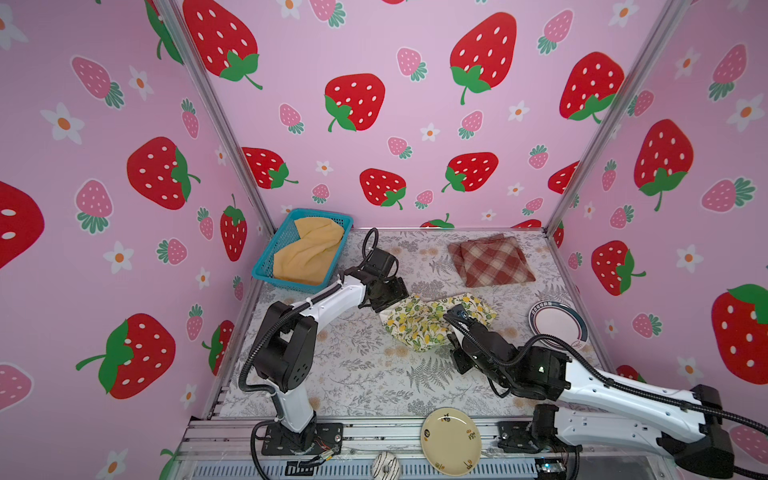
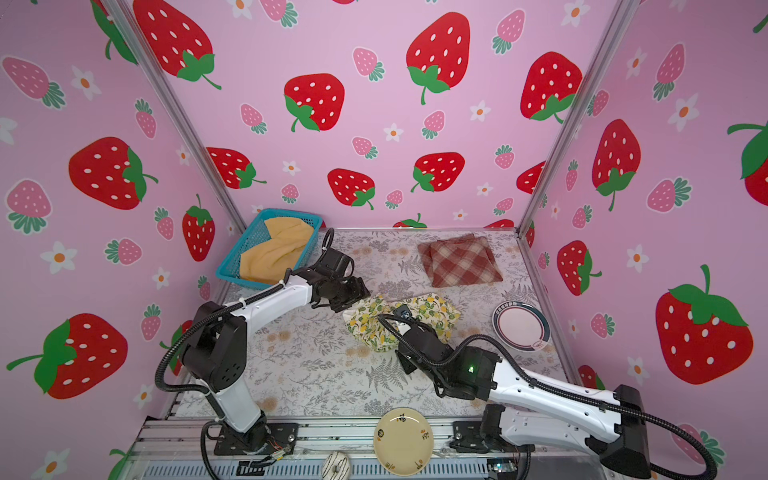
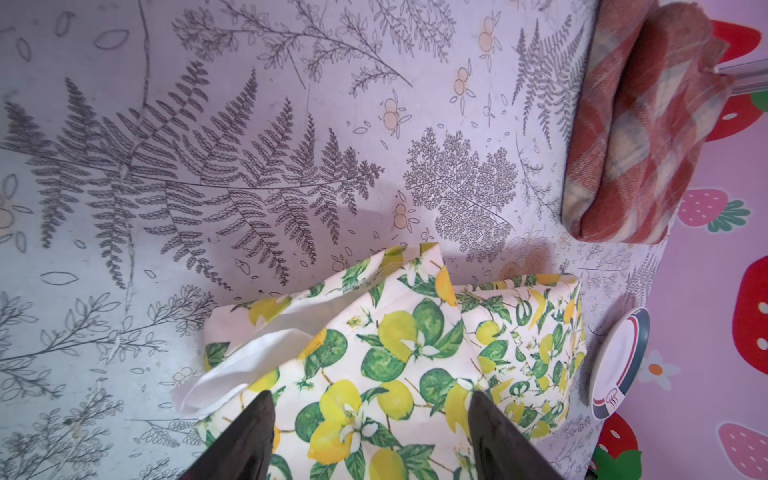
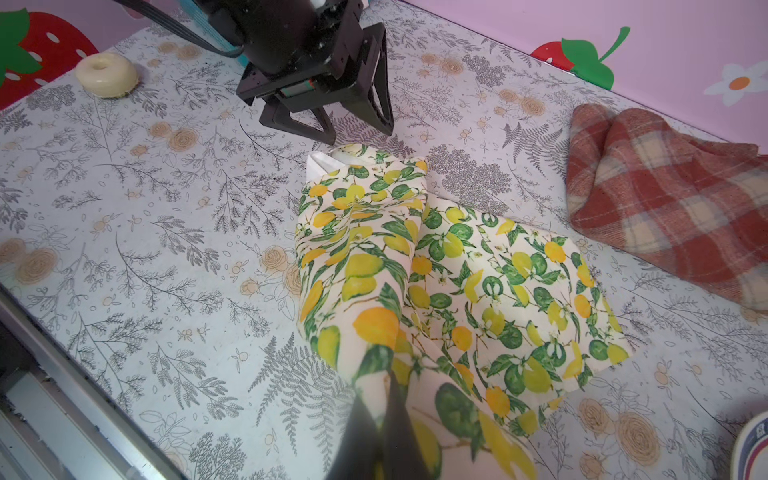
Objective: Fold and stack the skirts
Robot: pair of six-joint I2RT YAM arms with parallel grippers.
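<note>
The lemon-print skirt (image 1: pixel 419 326) (image 2: pixel 374 330) lies bunched and partly folded mid-table. My right gripper (image 4: pixel 386 415) (image 1: pixel 457 316) is shut on a raised fold at its near side. My left gripper (image 3: pixel 370 415) (image 4: pixel 332 124) (image 1: pixel 388 307) hovers open at the skirt's far left corner, with cloth (image 3: pixel 395 353) under the spread fingers but none pinched. The plaid skirt (image 1: pixel 490 259) (image 2: pixel 459 259) (image 4: pixel 665 216) lies folded at the back right. The mustard skirt (image 1: pixel 307 253) (image 2: pixel 274 253) sits crumpled in the blue basket (image 1: pixel 259 270).
A white plate with a dark rim (image 1: pixel 559 324) (image 3: pixel 619 365) lies right of the lemon skirt. A cream plate (image 1: pixel 451 440) and a doughnut (image 1: pixel 386 467) rest on the front rail. A cream ring (image 4: pixel 106 75) lies near the left wall.
</note>
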